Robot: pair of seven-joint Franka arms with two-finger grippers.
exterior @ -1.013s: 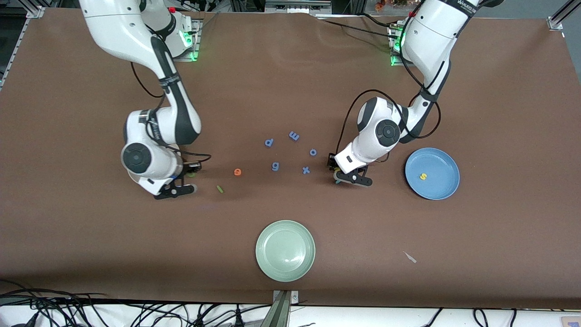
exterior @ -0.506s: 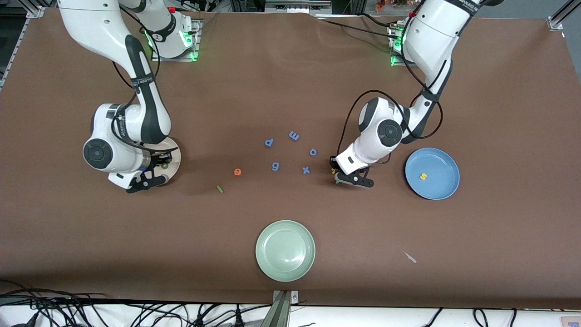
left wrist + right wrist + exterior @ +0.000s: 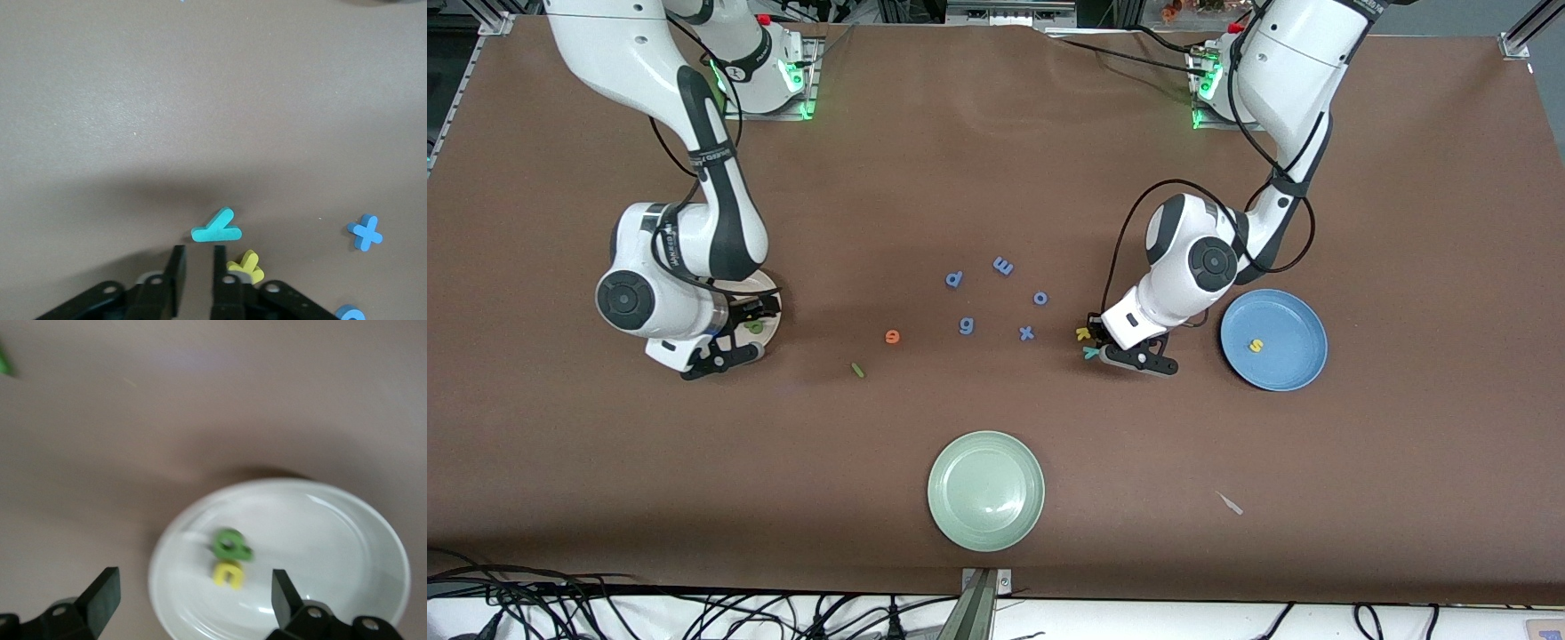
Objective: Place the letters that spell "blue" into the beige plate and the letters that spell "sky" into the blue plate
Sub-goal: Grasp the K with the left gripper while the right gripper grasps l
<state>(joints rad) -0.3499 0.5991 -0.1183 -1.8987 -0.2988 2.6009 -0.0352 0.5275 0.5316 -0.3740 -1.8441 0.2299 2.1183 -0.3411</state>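
Low over the beige plate (image 3: 772, 298) hangs my right gripper (image 3: 734, 351), wide open (image 3: 193, 590) and empty. In that plate (image 3: 373, 520) lie the green b (image 3: 231, 545) and the yellow u (image 3: 229, 574), touching. The orange e (image 3: 892, 336) and green l (image 3: 858, 370) lie on the table mid-way. My left gripper (image 3: 1107, 351) is down at the table; its jaws (image 3: 197, 257) stand narrowly parted with nothing between. The teal y (image 3: 217, 228) lies just ahead of the fingertips. The yellow k (image 3: 247, 267) lies beside one finger. The yellow s (image 3: 1256, 345) rests in the blue plate (image 3: 1280, 382).
Several small blue letters lie at mid-table: p (image 3: 954, 279), m (image 3: 1003, 265), o (image 3: 1040, 298), g (image 3: 966, 325) and x (image 3: 1027, 333). A pale green plate (image 3: 985, 489) sits nearer the front camera. A small pale scrap (image 3: 1230, 503) lies toward the left arm's end.
My right arm carried the green b from near the l to the beige plate and opened, leaving it there. My left gripper slid toward the blue plate, uncovering k and y.
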